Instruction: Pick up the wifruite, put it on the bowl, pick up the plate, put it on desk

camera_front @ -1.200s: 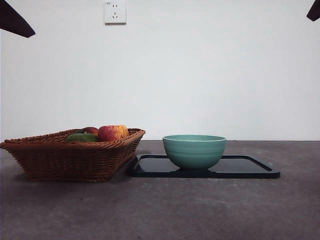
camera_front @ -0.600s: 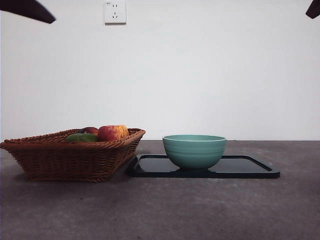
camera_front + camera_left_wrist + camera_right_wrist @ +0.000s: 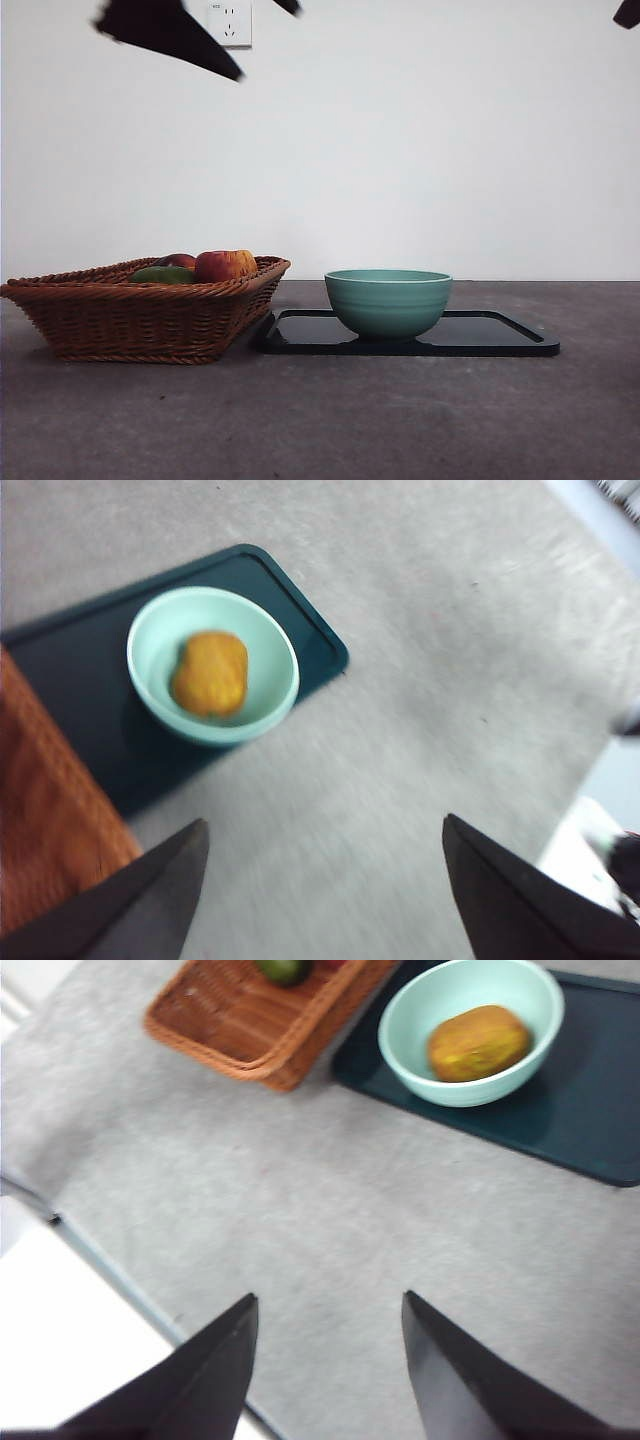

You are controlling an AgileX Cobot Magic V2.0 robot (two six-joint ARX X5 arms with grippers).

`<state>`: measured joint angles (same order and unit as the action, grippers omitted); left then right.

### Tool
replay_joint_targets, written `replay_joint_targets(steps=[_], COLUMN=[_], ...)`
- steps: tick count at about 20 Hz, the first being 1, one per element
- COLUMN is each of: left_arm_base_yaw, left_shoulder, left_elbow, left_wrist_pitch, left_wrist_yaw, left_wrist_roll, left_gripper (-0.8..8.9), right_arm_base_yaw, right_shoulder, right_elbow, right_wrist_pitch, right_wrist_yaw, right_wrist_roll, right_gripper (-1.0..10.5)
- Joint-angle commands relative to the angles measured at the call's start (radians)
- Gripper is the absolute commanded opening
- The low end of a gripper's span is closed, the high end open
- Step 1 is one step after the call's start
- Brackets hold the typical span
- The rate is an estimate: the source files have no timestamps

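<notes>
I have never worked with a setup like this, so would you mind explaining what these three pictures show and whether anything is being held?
This is a two-armed robot at a table. The front view looks level across the desk: a wicker basket of fruit beside a black tray carrying the bowl. The other two pictures come from cameras on each wrist, looking down. Both show the brown wifruite lying in the bowl. The left gripper and right gripper are open, high above the desk, holding nothing.

Both hands (image 3: 320, 880) (image 3: 330, 1360) open, raised.
</notes>
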<state>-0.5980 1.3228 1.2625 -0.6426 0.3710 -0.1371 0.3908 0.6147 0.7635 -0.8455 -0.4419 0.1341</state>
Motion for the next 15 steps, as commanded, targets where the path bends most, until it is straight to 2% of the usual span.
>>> replay_joint_targets(steps=[1,7,15], left_arm_base_yaw=[-0.01,-0.027,-0.055], left_shoulder=[0.134,0.426,0.664], left_elbow=[0.114,0.325,0.429], left_wrist_pitch=[0.012,0.023,0.137], left_wrist_yaw=[-0.005,-0.069,-0.124], left_wrist_roll=[0.052,0.124,0.195], left_gripper=[3.71,3.7,3.7], right_arm_base_yaw=[0.005,0.005,0.005], right_shoulder=[0.003,-0.003,-0.011], right_elbow=[0.005,0.005,0.005], right_wrist_pitch=[0.006,-0.002,-0.031], right_wrist_yaw=[-0.021,-0.033,-0.03], right_wrist_roll=[-0.011,-0.011,-0.012], right_gripper=[2.3,2.3,2.3])
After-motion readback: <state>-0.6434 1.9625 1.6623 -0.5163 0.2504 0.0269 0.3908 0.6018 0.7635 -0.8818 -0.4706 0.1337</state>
